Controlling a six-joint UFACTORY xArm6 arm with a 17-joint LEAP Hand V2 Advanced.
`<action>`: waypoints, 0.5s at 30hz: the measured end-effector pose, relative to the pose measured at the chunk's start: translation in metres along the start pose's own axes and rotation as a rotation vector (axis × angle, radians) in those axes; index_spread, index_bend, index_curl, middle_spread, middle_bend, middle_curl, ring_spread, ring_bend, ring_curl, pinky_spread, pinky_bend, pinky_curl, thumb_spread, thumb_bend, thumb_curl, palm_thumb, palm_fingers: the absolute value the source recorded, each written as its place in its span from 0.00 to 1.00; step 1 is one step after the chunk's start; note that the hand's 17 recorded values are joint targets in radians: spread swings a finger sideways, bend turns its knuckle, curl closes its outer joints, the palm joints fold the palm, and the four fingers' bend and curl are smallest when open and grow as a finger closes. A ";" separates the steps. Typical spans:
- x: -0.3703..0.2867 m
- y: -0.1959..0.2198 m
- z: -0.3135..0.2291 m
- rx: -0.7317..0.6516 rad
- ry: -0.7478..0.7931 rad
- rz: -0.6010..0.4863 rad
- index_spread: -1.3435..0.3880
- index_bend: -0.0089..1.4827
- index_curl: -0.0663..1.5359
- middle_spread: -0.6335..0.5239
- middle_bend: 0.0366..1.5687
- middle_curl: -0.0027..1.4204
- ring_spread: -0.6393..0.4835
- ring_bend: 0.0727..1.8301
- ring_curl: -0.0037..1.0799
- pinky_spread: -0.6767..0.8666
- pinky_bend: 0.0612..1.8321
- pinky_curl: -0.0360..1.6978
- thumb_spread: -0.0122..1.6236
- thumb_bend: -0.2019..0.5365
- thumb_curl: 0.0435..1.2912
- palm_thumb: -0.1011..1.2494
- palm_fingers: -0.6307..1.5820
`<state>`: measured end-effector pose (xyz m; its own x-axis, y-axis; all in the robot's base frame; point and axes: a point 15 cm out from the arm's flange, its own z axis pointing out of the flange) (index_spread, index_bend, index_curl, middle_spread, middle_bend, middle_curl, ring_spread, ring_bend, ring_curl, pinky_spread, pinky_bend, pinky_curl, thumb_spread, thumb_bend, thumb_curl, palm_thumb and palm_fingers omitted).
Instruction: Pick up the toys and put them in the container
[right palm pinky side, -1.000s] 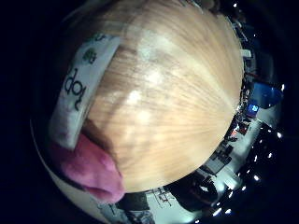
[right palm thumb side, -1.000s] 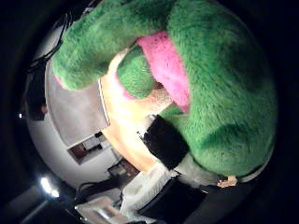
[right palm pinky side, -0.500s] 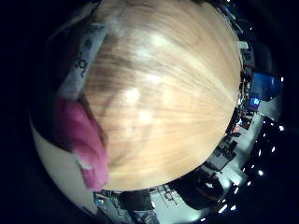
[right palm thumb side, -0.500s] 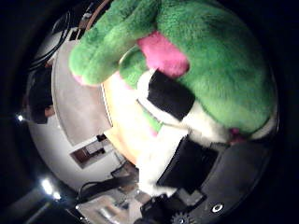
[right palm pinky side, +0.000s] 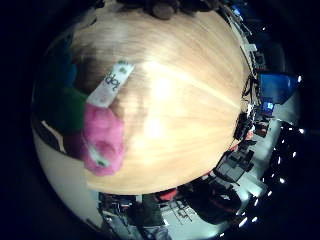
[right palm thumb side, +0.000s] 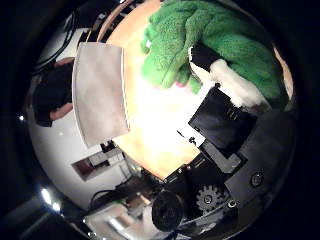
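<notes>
The wooden worktop (right palm pinky side: 190, 105) fills most of the little finger side view, pale and bare across its middle, with its far edge lost among dark shapes that cannot be made out. One grey, flat-sided container (right palm thumb side: 98, 92) stands beside the worktop's edge in the thumb side view; only its outer wall shows, so its inside is hidden.

One green plush toy (right palm thumb side: 210, 35) is in view, pressed close against the palm and off the worktop's surface. Much of it is cut off: the thumb side view shows a shaggy green limb and body, while the little finger side view shows only a dark green patch and a pink part of the same toy, so its whole shape cannot be told. The hand (right palm thumb side: 220, 117) is closed around the plush toy, a white and black finger curling over the green fur, with the black geared body of the hand filling the lower right of the thumb side view.

One white fabric tag (right palm pinky side: 111, 84) hangs from the toy just above the pink part. It carries dark print and a small green mark, too small to read.
</notes>
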<state>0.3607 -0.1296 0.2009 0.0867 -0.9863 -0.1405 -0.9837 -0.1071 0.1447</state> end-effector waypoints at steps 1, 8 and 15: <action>0.000 0.000 -0.001 0.000 0.000 0.000 0.45 0.31 0.32 0.18 0.56 0.41 0.30 0.65 0.44 0.11 0.59 0.26 0.59 0.25 0.25 0.81 0.85; -0.007 0.007 -0.014 0.001 -0.001 -0.008 0.45 0.31 0.34 0.19 0.57 0.40 0.29 0.65 0.44 0.11 0.59 0.27 0.60 0.25 0.25 0.82 0.85; -0.016 0.013 -0.050 0.063 0.032 -0.023 0.45 0.30 0.36 0.20 0.59 0.40 0.29 0.65 0.44 0.10 0.59 0.27 0.61 0.25 0.24 0.82 0.85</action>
<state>0.3547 -0.1215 0.2537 0.1134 -0.9873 -0.1114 -0.9892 -0.1226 0.0799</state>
